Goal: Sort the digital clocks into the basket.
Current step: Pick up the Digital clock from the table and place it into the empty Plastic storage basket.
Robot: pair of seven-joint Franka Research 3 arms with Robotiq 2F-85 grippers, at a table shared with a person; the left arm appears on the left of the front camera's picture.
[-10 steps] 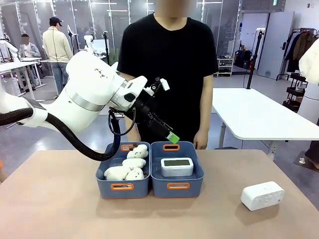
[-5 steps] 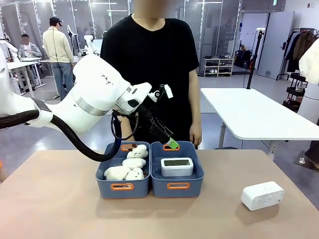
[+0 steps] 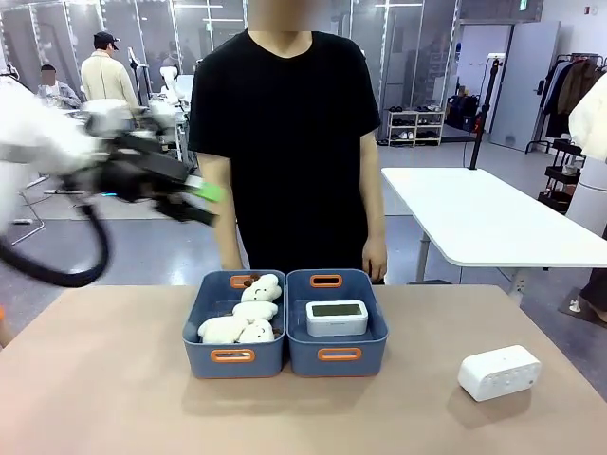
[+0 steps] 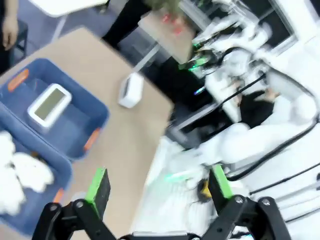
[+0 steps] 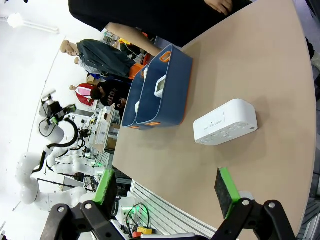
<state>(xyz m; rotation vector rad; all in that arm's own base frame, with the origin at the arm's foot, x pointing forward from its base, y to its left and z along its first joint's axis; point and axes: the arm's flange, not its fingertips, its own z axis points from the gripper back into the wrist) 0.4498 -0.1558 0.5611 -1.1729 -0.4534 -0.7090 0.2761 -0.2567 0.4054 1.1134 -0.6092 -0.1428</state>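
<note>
Hanging blurred high over the table's left side, left gripper (image 4: 158, 181) is holding its jaws apart and empty, right gripper (image 5: 165, 189) is gaping too, one white digital clock (image 3: 337, 318) is lying face-up in the right-hand basket (image 3: 372, 349), second clock (image 3: 500, 372) is sitting on the table (image 3: 114, 398), well right of it.

My left arm (image 3: 38, 142) is white, with one black cable (image 3: 98, 248). My left gripper (image 4: 159, 186) and right gripper (image 5: 165, 186) are black with green pads (image 5: 224, 187).
</note>
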